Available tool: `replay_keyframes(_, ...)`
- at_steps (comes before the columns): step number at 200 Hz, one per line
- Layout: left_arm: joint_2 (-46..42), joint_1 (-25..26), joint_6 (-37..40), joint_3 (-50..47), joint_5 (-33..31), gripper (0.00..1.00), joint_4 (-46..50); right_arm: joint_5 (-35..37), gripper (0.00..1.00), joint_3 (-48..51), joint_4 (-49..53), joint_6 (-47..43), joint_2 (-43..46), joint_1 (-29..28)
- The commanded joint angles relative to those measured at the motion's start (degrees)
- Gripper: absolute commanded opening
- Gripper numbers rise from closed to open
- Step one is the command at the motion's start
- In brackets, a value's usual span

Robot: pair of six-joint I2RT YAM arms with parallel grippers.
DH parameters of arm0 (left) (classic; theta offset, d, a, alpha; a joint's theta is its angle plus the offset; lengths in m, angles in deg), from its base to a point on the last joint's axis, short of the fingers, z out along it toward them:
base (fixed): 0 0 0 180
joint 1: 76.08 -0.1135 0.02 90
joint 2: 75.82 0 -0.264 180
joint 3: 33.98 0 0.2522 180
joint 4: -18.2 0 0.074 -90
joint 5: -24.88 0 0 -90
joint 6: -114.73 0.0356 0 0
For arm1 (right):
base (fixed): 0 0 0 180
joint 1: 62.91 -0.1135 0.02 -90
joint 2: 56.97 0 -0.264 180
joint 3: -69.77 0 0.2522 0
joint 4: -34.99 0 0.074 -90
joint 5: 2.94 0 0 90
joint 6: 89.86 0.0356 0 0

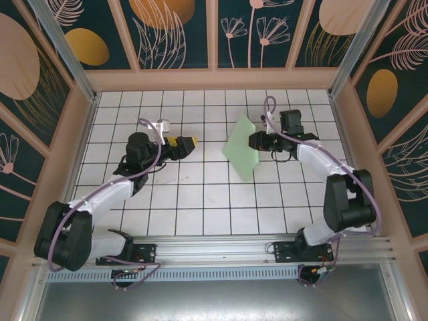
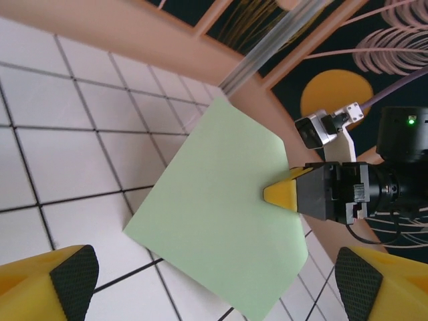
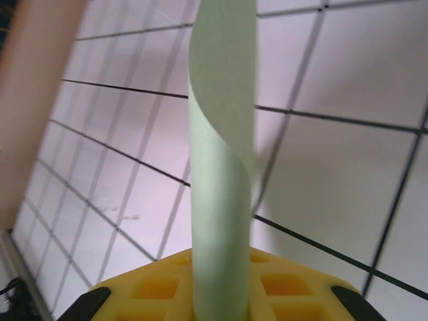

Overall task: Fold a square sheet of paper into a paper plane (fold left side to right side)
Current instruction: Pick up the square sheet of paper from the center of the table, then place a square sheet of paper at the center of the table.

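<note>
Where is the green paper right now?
In the top view, the square sheet of paper is right of centre, tilted up off the tiles, pinched at its right edge by the right gripper.

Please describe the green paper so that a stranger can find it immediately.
On the white tiled table, look right of centre, at the right gripper. It pinches one edge of the square sheet of paper, holding it tilted. It is the sole pale mint-green thing there, thin and unmarked.
</note>
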Motion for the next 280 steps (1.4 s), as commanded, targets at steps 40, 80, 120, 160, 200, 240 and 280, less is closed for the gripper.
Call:
replay_keyframes(40,-1.26,-0.30,7.90,5.87,12.32,0.94,-2.46,-18.86,0.19,-6.32,1.29,-4.16,9.30,-0.18)
replay_keyframes(80,-0.03,-0.25,13.45,12.50,17.51,0.94,0.25,-26.60,0.19,-14.79,10.13,-9.12,11.77,-2.22)
replay_keyframes(120,1.88,-0.30,20.33,19.88,20.07,0.95,6.91,-29.68,0.19,-20.84,15.98,-12.84,12.03,-5.56)
replay_keyframes(160,3.47,-0.26,24.17,24.91,20.56,0.97,10.60,-31.33,0.19,-22.82,17.65,-14.60,12.03,-8.40)
replay_keyframes(200,5.65,-0.28,23.66,27.35,26.20,0.95,10.88,-32.12,0.18,-23.22,18.33,-16.37,11.95,-9.18)
replay_keyframes(240,7.77,-0.27,23.06,28.76,33.42,0.71,11.93,-30.01,0.18,-23.19,18.28,-17.70,11.72,-9.34)
replay_keyframes(280,6.79,-0.27,24.67,27.96,33.11,0.24,14.30,-25.67,0.19,-23.02,18.49,-18.22,11.25,-8.71)
